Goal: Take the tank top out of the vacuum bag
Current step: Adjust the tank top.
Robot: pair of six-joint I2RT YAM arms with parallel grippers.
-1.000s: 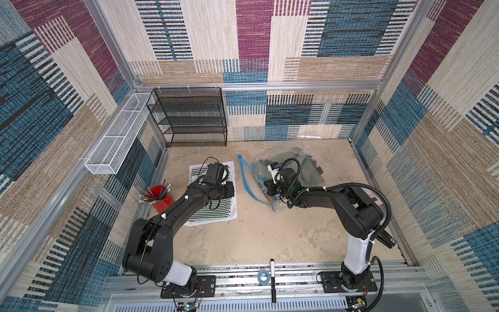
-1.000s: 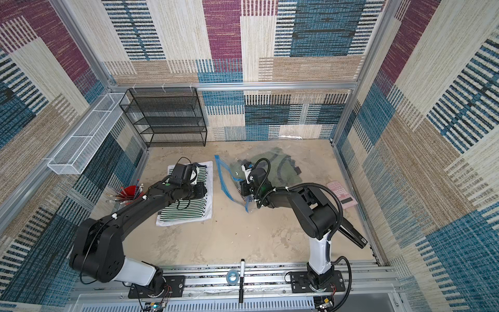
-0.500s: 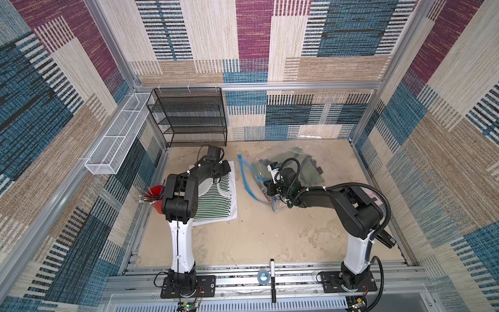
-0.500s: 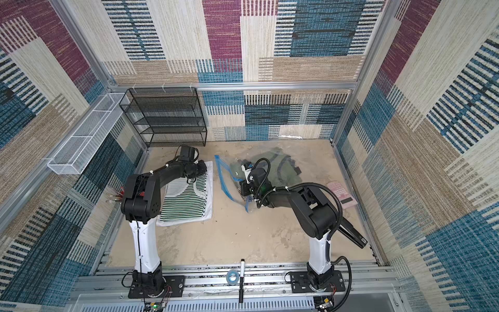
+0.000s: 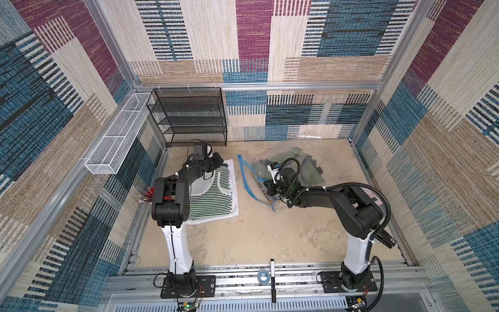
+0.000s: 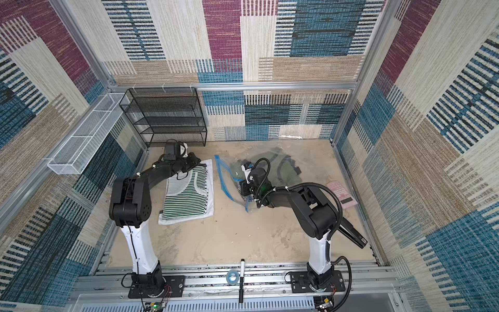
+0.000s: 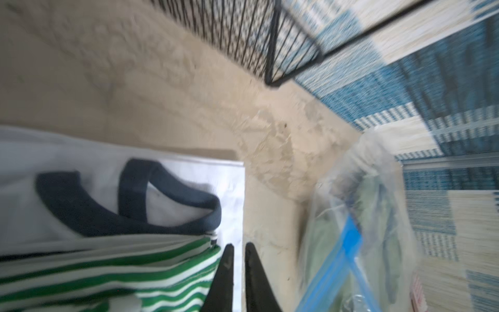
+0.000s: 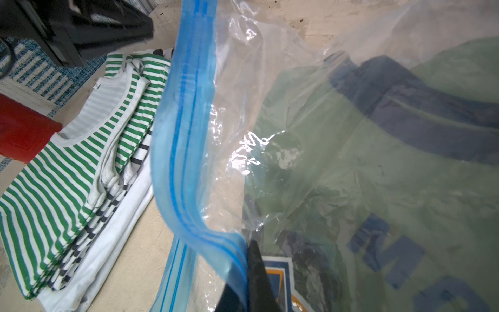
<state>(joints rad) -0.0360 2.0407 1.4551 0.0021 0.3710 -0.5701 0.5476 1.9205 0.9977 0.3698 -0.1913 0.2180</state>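
Observation:
The vacuum bag [image 5: 255,168] lies crumpled mid-table, clear plastic with a blue zip strip [image 8: 183,135]. Through the plastic shows the tank top [image 8: 378,175], olive green with navy trim and print, also in both top views [image 5: 310,173] [image 6: 286,170]. My right gripper [image 8: 247,243] is shut on the blue strip at the bag's near corner [image 5: 266,189]. My left gripper [image 7: 237,247] hovers over the far right corner of a stack of folded striped tops [image 5: 210,197]. Its fingers are almost together with nothing between them.
A black mesh rack [image 5: 189,118] stands at the back left, close behind the left gripper. A white wire basket [image 5: 116,137] hangs on the left wall. A red cup of pens [image 5: 151,193] sits by the stack. A marker [image 5: 272,278] and tape roll [image 5: 263,276] lie on the front rail.
My left arm has risen from a low stretch to upright, and its gripper has moved toward the back end of the stack. The right arm and bag have not moved.

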